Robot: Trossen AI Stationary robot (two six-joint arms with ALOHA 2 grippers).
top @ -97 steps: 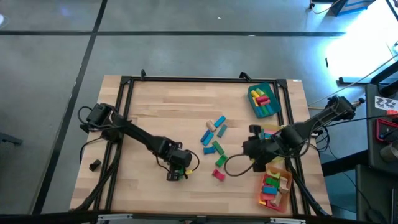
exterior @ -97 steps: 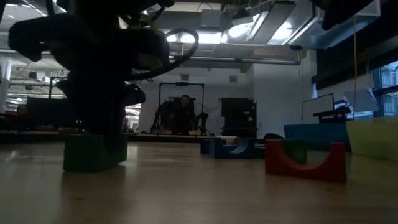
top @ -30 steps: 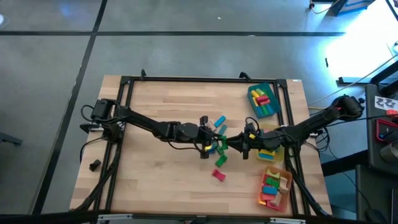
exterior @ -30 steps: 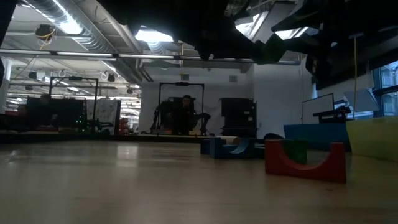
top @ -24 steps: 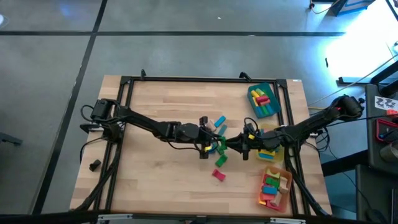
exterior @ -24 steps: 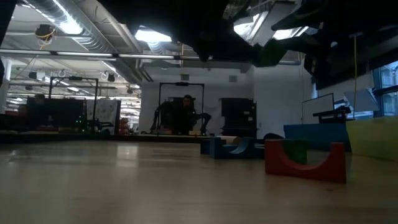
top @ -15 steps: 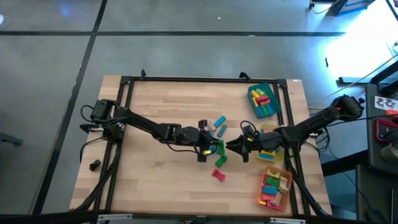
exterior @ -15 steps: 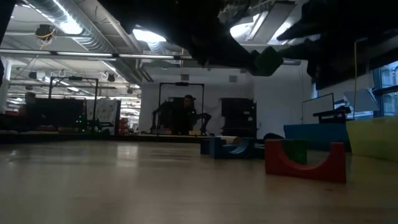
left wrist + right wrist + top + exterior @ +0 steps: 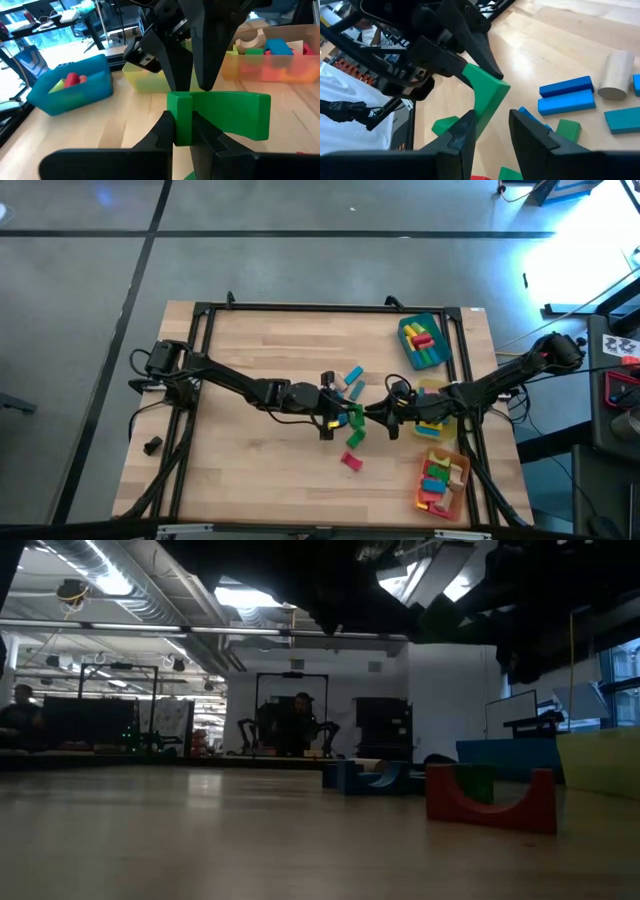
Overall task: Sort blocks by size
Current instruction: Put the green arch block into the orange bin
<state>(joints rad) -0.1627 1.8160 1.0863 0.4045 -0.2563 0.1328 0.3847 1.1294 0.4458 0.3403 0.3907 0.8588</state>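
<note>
Above the table's middle, a green block [image 9: 354, 417] hangs between my two grippers. My left gripper [image 9: 338, 418] reaches in from the table's left and is shut on one end of it. My right gripper [image 9: 372, 416] comes from the table's right and is part open around the other end. Below them lie loose blocks: blue ones [image 9: 352, 380], a plain wooden cylinder [image 9: 615, 75], a green one [image 9: 354, 438] and a red one [image 9: 351, 462]. The low view shows a red arch block [image 9: 490, 798] resting on the tabletop. My left gripper pinches the green block's narrow end [image 9: 181, 112] between its two fingers. They come nearly level from the table's left. The block is lifted clear of the table. My right gripper has its fingers [image 9: 465, 132] on either side of the block's opposite end [image 9: 482, 117], coming nearly level from the table's right. One finger lies against the block; the other pad's contact is hidden.
A teal tray [image 9: 436, 330] with blocks stands at the far right, a yellow tray [image 9: 440, 388] sits under my right arm, and an orange tray [image 9: 458, 490] full of blocks is near right. A small dark lump [image 9: 152, 445] lies on the table's left side.
Both grippers have come together over the table's middle with the green block between them. In the low view the block has come up off the table as my right gripper turned.
</note>
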